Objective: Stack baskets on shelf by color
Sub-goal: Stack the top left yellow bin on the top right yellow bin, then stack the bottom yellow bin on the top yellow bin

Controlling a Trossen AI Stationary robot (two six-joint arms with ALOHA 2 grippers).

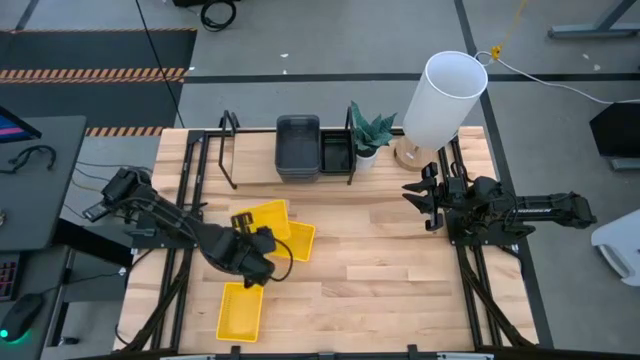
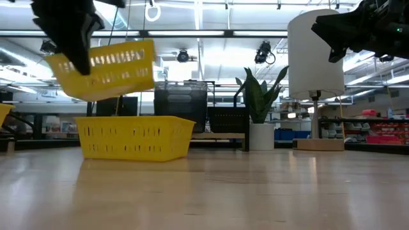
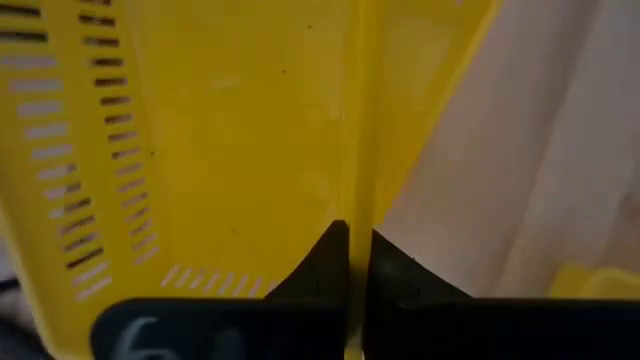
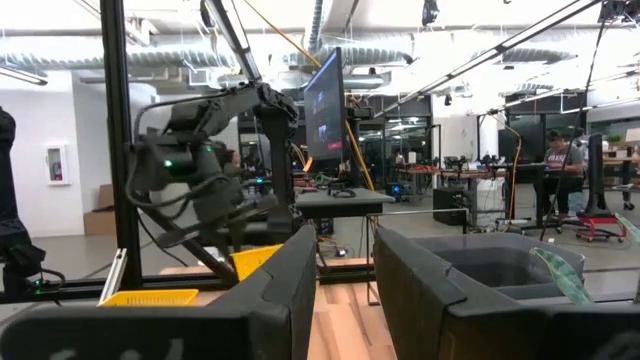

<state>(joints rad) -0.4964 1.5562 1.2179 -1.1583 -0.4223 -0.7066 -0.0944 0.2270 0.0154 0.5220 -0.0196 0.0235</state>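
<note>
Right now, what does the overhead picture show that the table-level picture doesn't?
Only the overhead view clearly shows a third yellow basket lying near the table's front edge, and the whole left arm. Only the table-level view shows that the left hand's basket hangs tilted, clear of the table, above another yellow basket. Both show the shelf, dark baskets, plant and white cylinder.

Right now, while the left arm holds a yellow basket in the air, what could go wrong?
1. The left gripper pinches only one thin wall of the lifted yellow basket, which hangs tilted, so it may swing or slip out.
2. A second yellow basket lies on the table just below, so a drop could knock it aside.
3. The shelf already holds dark grey baskets beside a plant, so the approach could bump them.
</note>
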